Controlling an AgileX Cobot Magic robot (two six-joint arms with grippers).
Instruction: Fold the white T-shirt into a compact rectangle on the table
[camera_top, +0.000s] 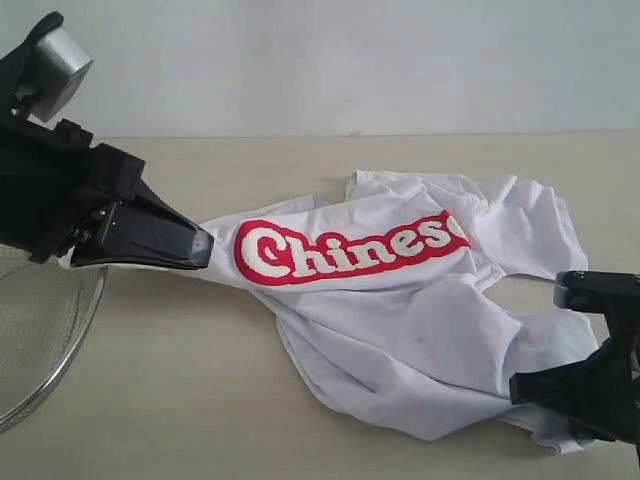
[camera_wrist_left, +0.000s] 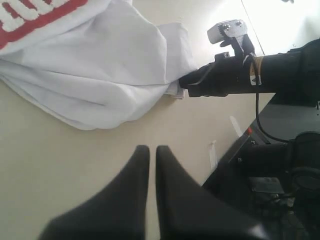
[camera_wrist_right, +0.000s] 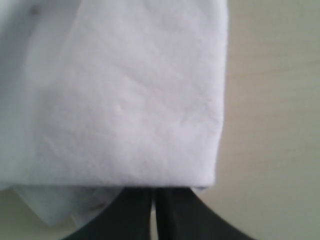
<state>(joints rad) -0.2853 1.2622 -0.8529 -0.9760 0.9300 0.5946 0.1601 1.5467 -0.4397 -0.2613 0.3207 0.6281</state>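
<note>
Fingers (camera_wrist_right: 175, 215) of the right gripper (camera_top: 522, 386) are pressed together on a folded edge of the white T-shirt (camera_top: 400, 320). Cloth fans out from just past their tips, and a stitched layer peeks out beside them. Whether this edge is hem or sleeve cannot be told. The pinch looks meant to anchor that end so the bunched cloth can be drawn flat before any fold.

The left gripper (camera_wrist_left: 152, 149) has its fingers closed against each other with nothing between them. Bare table (camera_top: 180, 400) shows past their tips, and the shirt's nearest fold lies ahead of them, near but apart. In the exterior view its tip overlaps the shirt's narrow end, yet the left wrist view shows a gap. It appears free to take a second hold.

The shirt lies crumpled on the table, print side up. Its long axis runs from just ahead of the left fingertips, where the cloth narrows into a twisted strip, and widens toward the right fingers. The red lettering (camera_top: 350, 250) follows that axis, its first letter closest to the left fingertips and the feet of the letters turned toward the side where the right fingers grip. Nothing is squared or folded yet.

A wire-mesh basket (camera_top: 40, 330) sits behind the left fingers, under that arm. Whether any cloth reaches it is hidden by the gripper.
</note>
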